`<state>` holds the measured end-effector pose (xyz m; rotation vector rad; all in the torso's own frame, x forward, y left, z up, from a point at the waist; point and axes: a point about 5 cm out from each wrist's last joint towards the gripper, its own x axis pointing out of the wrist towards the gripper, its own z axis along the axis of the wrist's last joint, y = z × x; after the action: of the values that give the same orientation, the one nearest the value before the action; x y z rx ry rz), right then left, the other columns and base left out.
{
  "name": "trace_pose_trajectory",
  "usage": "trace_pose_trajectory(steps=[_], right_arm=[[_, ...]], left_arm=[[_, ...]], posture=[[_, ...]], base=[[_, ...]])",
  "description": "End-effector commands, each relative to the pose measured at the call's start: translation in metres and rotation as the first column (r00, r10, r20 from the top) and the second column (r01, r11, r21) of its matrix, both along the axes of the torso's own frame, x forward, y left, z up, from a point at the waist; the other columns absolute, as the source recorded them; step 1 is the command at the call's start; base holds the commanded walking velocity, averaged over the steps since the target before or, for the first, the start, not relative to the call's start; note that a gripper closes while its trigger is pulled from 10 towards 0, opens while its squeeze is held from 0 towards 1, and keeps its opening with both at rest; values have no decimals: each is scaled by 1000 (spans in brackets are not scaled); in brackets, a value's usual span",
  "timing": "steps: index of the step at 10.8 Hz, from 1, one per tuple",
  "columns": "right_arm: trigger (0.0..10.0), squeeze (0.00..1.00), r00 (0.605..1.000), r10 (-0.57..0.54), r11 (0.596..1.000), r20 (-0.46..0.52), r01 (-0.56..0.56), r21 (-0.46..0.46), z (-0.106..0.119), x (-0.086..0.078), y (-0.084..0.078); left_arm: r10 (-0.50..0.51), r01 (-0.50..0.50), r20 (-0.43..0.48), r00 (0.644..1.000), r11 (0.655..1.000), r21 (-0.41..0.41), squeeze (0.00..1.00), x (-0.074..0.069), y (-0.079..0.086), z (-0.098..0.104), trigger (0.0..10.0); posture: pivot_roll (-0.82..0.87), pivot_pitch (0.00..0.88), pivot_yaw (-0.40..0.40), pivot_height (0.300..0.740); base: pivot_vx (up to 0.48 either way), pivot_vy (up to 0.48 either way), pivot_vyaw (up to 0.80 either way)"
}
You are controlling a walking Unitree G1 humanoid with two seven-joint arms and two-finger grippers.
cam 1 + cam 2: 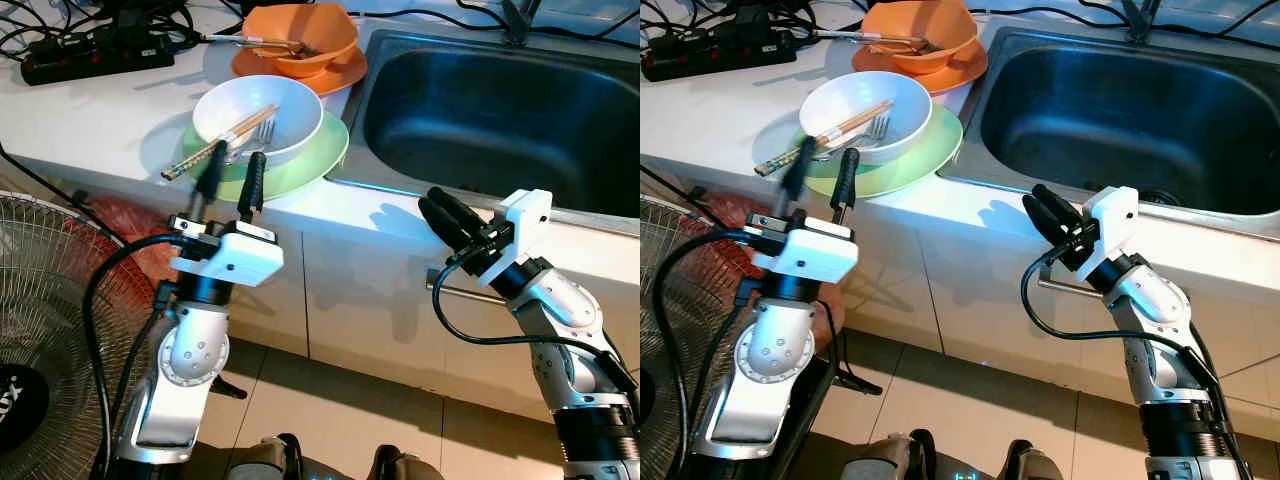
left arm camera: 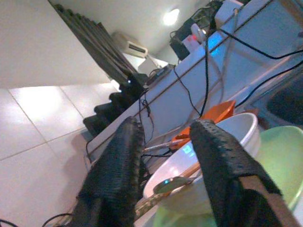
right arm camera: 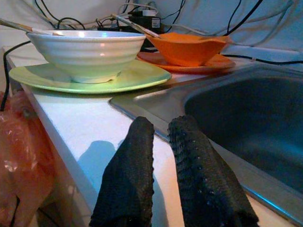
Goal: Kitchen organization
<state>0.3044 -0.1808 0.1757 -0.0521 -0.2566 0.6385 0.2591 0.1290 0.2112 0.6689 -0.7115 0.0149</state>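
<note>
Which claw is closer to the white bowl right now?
Left. The left claw is open just in front of the white bowl at the green plate's near edge. The right claw sits off by the sink's front rim.

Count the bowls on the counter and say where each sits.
2. The white bowl sits on the green plate near the counter's front edge; the orange bowl sits on the orange plate behind it, beside the sink.

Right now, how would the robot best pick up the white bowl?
Probably by its rim. The white bowl sits upright on the green plate, with chopsticks and a fork leaning over the left edge. The left gripper, open, could pinch the bare near rim from the front.
</note>
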Motion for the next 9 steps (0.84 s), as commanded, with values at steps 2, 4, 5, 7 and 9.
trace_pose_trajectory(steps=[2,4,5,7,9], right_arm=[[10000,0,1000,8,1000,-9,-8,-17,-2,1,0],[10000,0,1000,6,1000,-9,-6,-17,-3,1,0],[10000,0,1000,5,1000,-10,-6,-16,-3,1,0],[10000,0,1000,7,1000,-9,-7,-15,-2,1,0],[10000,0,1000,7,1000,-9,-7,-15,-3,1,1]], left_arm=[[24,-24,19,1000,1000,-16,800,-2,5,3,10000],[60,-62,-17,998,995,-79,0,4,14,0,10000],[61,-64,-28,998,993,-103,0,6,17,-1,10000],[35,-42,-51,998,988,-147,0,10,20,-1,10000],[-24,6,-87,996,980,-200,0,14,19,-2,10000]], posture=[[76,191,29,740],[75,191,28,740],[73,191,27,740],[73,191,26,740],[72,191,24,740]], base=[[0,0,0],[0,0,0],[0,0,0],[0,0,0],[0,0,0]])
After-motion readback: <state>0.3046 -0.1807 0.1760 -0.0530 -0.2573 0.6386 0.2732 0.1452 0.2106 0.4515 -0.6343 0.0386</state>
